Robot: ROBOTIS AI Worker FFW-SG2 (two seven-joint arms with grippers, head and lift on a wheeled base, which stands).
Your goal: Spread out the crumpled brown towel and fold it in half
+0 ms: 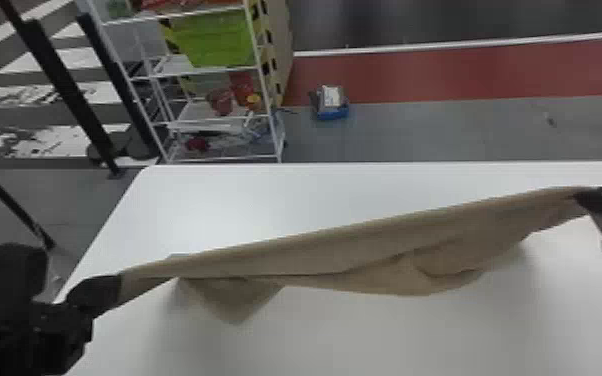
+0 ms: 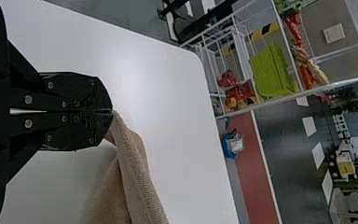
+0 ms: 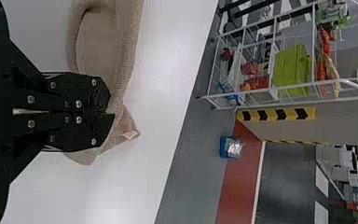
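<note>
1. Towel, brown, one: we find the brown towel (image 1: 345,255) slung between two grippers, running aslant from the lower left of the head view to its middle right. Upper edge drawn nearly straight; folds gathered below it, with one pointed flap at lower centre left. We cannot tell how much of it touches the table.

2. Left gripper (image 1: 119,289), black: lower left of the head view, at the towel's left end. In the left wrist view we see its jaws closed, a bit of cloth pinched at the tips.

3. Right gripper (image 1: 582,197), black: right edge of the head view, at the towel's other end. In the right wrist view we see its jaws brought together on the cloth; a loose corner with a small pale tag (image 3: 129,135) sticks out just beside the tips.

4. Table (image 1: 205,200), white, rounded far corner: we note it under the towel, across the lower part of the head view.

5. Wire rack (image 1: 225,159), white, with a green crate (image 1: 220,40): upper left of the head view, beyond the table.
</note>
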